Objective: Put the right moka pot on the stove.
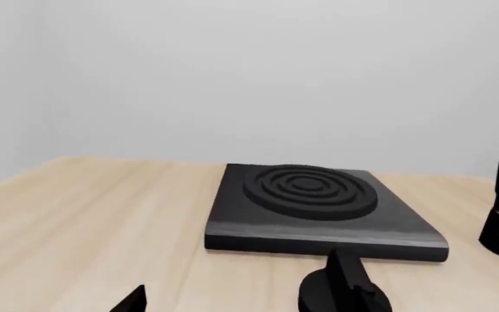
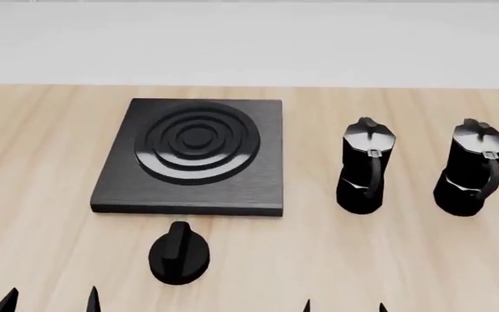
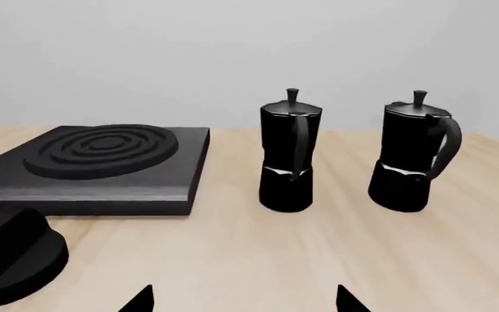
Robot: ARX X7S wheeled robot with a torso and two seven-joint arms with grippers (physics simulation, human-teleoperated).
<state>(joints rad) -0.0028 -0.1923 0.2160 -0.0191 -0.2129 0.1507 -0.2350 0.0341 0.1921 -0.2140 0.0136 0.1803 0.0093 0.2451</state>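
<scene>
Two matching black moka pots stand on the wooden table to the right of the stove. The right moka pot is the outer one, upright, its handle facing me. The stove is a flat black slab with raised rings, left of centre. My right gripper is open and empty near the table's front edge, well short of both pots. My left gripper is also open and empty, in front of the stove and to its left.
The other moka pot stands between the stove and the right pot. A small round black knob lies in front of the stove. A pale wall rises behind the table's far edge.
</scene>
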